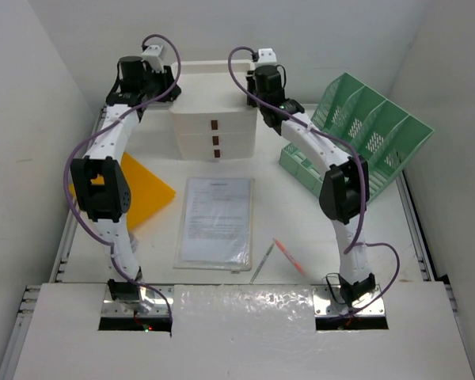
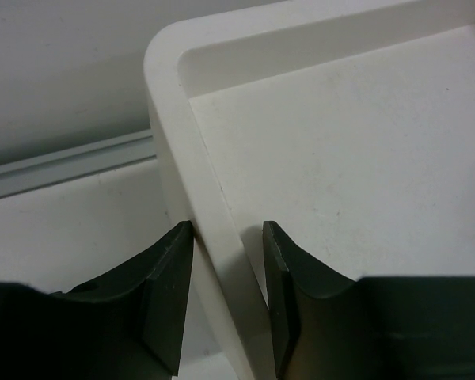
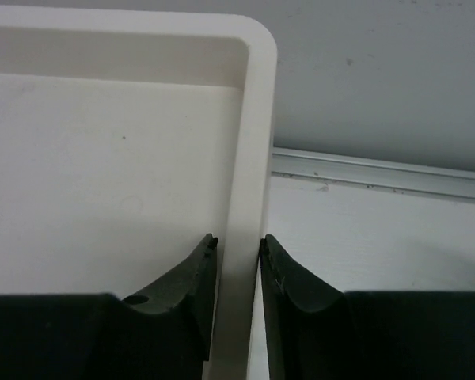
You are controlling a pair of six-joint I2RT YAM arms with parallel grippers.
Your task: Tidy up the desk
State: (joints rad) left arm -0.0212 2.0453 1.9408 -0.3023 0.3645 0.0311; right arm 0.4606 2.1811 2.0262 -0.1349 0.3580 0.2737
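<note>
Left gripper [image 2: 228,237]: parted only narrowly. Its two dark fingers [image 2: 170,301] straddle the raised rim at the top of the drawer box [image 1: 214,127], one outside the rim and one inside the shallow tray. Both pads lie against the rim.
Right gripper [image 3: 237,241]: also parted narrowly, closing on the box's opposite raised rim, with a finger on each face.
Grip places: in the overhead view, the upper left and upper right corners of the box top.
Drawer box: white, with three drawers and dark pulls, at the top centre of the overhead view.
Desk [image 1: 301,229]: a white tabletop filling the middle of the overhead view. Its metal rail shows beyond the box in both wrist views.
File rack [image 1: 364,127]: green mesh, upper right.
Orange sheet [image 1: 142,190]: left of centre, partly under the left arm.
Sleeved paper [image 1: 216,220]: centre.
Pens [image 1: 289,255]: two, right of the paper's lower edge, with their upper ends near each other.
</note>
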